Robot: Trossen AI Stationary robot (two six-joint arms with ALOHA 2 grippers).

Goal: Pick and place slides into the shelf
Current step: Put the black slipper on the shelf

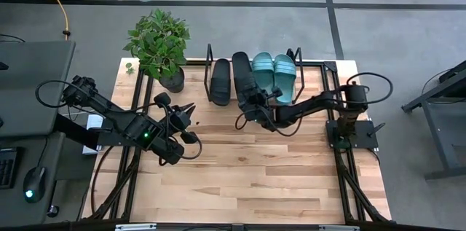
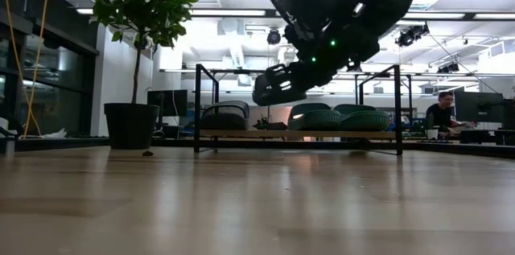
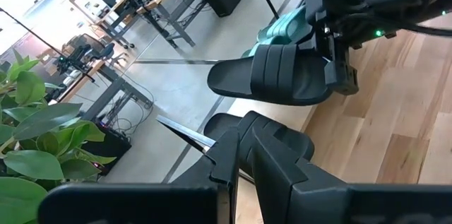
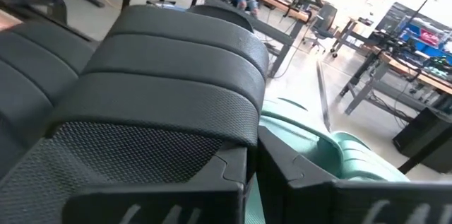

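1. Right tool is clamped on a black slide, holding it by the toe end, off the counter.
2. In the low view that black slide hangs tilted in the air, just in front of the shelf and above its board.
3. From above, the held slide lies over the shelf's middle gap, between the other black slide and the two teal slides.
4. The other black slide sits on the shelf at the plant-side end. The teal pair sits side by side on the shelf, touching, just beyond the held slide.
5. Left tool is closed with nothing in it, hovering over the counter, near the shelf's plant-side end and in front of it.
6. Potted plant stands on the counter just beside the shelf's black loop frame.
7. The left wrist view shows the held slide gripped at one end by the right arm, teal slides behind it.
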